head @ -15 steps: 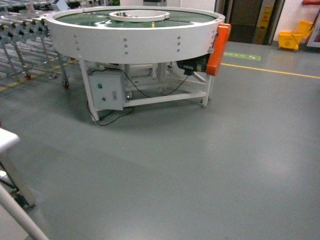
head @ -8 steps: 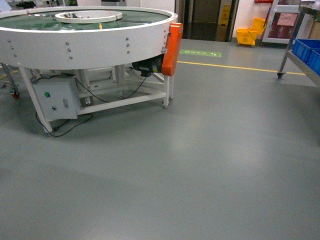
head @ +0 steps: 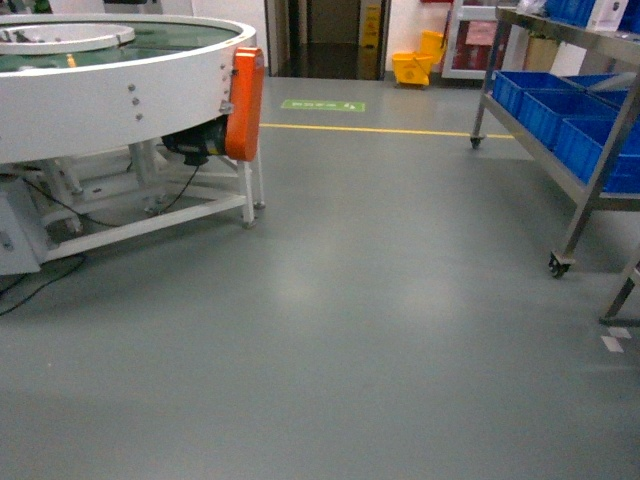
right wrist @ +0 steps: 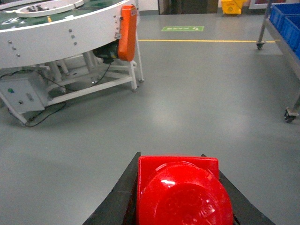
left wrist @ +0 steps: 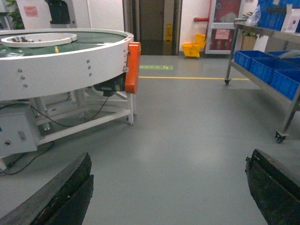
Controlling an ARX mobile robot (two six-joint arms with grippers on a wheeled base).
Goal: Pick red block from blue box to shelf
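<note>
The red block [right wrist: 183, 192] sits clamped between the right gripper's [right wrist: 180, 197] 2 dark fingers [right wrist: 119, 197], above bare grey floor [head: 350, 330]. The left gripper [left wrist: 168, 192] hangs spread wide, holding nothing. The shelf [head: 590, 180] with blue bins [head: 545, 105] stands off to the right, well apart; the round white conveyor [head: 110, 85] is on the left.

To your left stands the round conveyor table [head: 110, 75], its motor [head: 195, 140] tucked under the right edge. On your right the shelf [head: 585, 150] holds bins [head: 545, 105] on its lower tier. Far behind, between them, sits a mop bucket [head: 418, 68] near the doorway [head: 330, 35].
</note>
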